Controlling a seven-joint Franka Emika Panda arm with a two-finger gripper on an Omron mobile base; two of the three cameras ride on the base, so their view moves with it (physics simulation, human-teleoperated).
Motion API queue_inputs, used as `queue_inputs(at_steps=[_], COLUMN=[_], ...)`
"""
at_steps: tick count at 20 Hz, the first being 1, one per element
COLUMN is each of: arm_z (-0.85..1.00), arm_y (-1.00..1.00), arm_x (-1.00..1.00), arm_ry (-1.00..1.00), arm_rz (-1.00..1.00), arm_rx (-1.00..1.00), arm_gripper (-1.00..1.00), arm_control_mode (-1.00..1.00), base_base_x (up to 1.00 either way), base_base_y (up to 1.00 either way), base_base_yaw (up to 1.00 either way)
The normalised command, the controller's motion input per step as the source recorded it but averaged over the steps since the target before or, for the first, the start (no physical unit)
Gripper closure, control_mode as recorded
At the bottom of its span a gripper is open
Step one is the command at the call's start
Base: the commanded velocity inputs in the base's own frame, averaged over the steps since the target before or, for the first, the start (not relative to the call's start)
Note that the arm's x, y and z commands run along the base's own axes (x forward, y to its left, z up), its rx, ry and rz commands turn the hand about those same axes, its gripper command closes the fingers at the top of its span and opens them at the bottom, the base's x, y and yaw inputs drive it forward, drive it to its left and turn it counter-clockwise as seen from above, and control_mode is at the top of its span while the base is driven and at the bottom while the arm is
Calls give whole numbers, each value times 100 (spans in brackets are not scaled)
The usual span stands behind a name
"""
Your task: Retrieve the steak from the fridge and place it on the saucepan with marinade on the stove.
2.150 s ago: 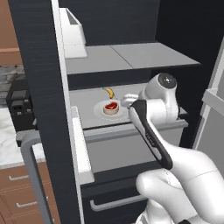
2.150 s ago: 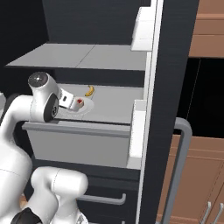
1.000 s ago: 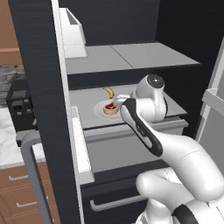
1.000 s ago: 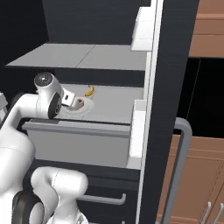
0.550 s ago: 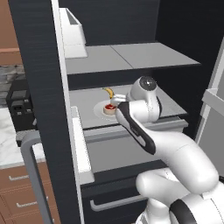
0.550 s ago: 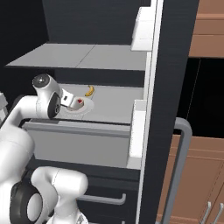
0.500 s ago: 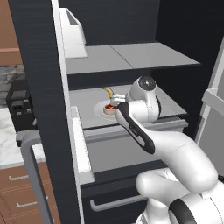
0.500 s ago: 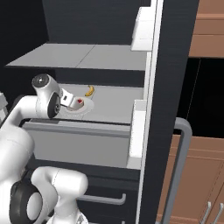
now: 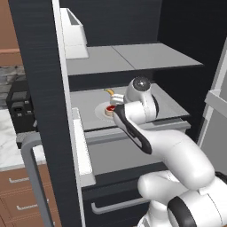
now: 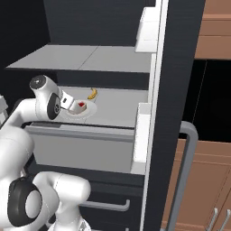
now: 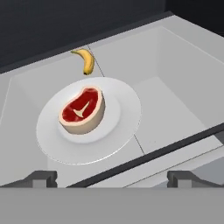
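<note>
The tall black French-door fridge [image 9: 40, 88] stands open, its door edge and long curved grey handle [image 9: 35, 177] near the camera in the left base view. Inside, two flat grey shelves [image 10: 85, 58] sit one above the other, with a dark drawer front and grey pull below. A white door bin [image 9: 73, 33] hangs at upper-shelf height.

The white arm with dark joints [image 9: 168, 155] reaches from the base into the lower shelf space, its rounded wrist over the front part of that shelf.

On the lower shelf [image 11: 175, 92] rests a round white plate [image 11: 118, 131], and on its middle lies the small flat red steak with pale marbling [image 11: 82, 110], a pale fat rim around it. Just behind the plate, apart from it, lies a small curved yellow banana [image 11: 87, 61].

The tool [image 11: 111, 177] hangs in front of the plate with its two dark finger tips [image 11: 41, 177] spread wide, released and holding nothing. The steak lies beyond the tips, untouched, roughly between their lines in the hand view.
</note>
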Motion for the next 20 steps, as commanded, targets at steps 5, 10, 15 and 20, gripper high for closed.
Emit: queue_inputs(at_steps=[5, 10, 15, 20], arm_z=[-6, -11, -13, -8], arm_y=[3, 5, 5, 6], arm_x=[13, 18, 27, 32], arm_ry=[0, 1, 2, 1], arm_rz=[-3, -1, 0, 0], arm_rx=[0, 0, 0, 0], arm_gripper=[-100, -100, -100, -100], arm_control_mode=[-100, -100, -100, -100], base_base_x=[0, 0, 0, 0], base_base_y=[0, 0, 0, 0], base_base_yaw=[0, 0, 0, 0])
